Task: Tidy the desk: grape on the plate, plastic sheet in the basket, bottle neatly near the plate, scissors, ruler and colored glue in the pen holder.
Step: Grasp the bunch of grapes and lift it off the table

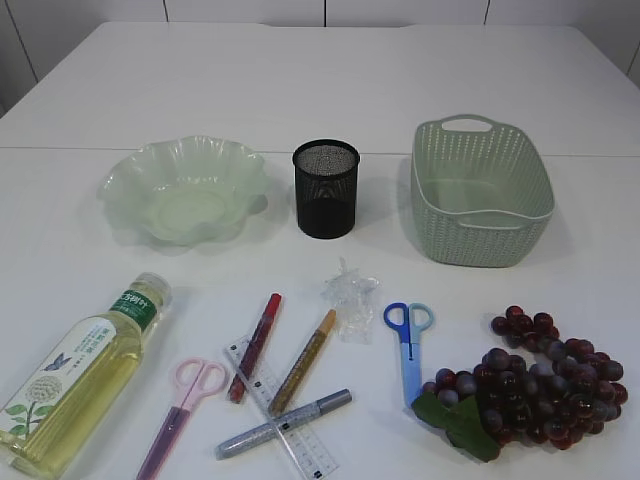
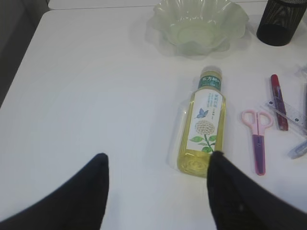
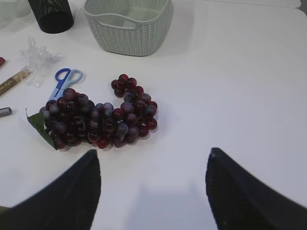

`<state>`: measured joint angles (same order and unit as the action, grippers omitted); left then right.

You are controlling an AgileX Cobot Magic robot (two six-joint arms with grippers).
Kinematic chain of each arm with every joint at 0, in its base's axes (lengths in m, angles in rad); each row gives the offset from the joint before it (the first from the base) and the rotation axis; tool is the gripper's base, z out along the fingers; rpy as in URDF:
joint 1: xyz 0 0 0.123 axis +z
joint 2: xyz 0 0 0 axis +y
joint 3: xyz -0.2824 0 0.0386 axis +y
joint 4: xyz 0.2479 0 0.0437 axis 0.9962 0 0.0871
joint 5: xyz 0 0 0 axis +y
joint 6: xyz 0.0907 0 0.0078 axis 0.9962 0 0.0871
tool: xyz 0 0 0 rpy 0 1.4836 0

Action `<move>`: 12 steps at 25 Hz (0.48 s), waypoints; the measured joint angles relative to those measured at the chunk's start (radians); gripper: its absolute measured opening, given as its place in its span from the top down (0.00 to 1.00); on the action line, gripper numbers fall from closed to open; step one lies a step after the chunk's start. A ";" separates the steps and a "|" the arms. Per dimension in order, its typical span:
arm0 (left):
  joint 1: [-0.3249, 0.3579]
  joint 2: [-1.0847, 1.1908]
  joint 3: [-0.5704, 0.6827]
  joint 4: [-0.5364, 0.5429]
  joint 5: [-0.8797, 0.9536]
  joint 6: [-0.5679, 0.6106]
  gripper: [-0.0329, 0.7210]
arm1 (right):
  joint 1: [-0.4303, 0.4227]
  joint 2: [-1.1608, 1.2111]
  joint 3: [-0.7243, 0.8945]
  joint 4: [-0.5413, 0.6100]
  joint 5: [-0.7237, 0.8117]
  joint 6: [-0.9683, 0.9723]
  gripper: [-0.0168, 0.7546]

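The bunch of dark red grapes (image 1: 545,380) lies front right, also in the right wrist view (image 3: 98,120). The pale green wavy plate (image 1: 185,190) is back left. The black mesh pen holder (image 1: 325,188) stands centre. The green basket (image 1: 478,190) is back right. The oil bottle (image 1: 80,370) lies front left, also in the left wrist view (image 2: 204,122). The crumpled plastic sheet (image 1: 352,295), blue scissors (image 1: 408,340), pink scissors (image 1: 185,405), clear ruler (image 1: 280,405) and glue pens (image 1: 255,345) lie in front. My left gripper (image 2: 156,163) and right gripper (image 3: 153,158) are open and empty. Neither shows in the exterior view.
A gold glue pen (image 1: 303,362) and a silver one (image 1: 285,424) cross the ruler. The table's left edge shows in the left wrist view (image 2: 21,62).
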<state>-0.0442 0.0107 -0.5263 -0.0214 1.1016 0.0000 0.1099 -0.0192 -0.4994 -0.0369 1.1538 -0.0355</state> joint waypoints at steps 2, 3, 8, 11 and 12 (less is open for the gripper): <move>0.000 0.000 0.000 0.000 0.000 0.000 0.34 | 0.000 0.000 0.000 0.000 0.000 0.000 0.28; 0.000 0.000 0.000 0.000 0.000 0.000 0.34 | 0.000 0.000 0.000 0.000 0.000 0.000 0.28; 0.000 0.000 0.000 0.000 0.000 0.000 0.34 | 0.000 0.000 0.000 0.000 0.000 0.000 0.28; 0.000 0.000 0.000 0.000 0.000 0.000 0.36 | 0.000 0.000 0.000 0.000 0.000 0.000 0.28; 0.000 0.000 0.000 0.000 0.000 0.000 0.37 | 0.000 0.000 0.000 0.000 0.000 0.000 0.28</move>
<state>-0.0442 0.0107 -0.5263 -0.0214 1.1016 0.0000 0.1099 -0.0192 -0.4994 -0.0369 1.1538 -0.0355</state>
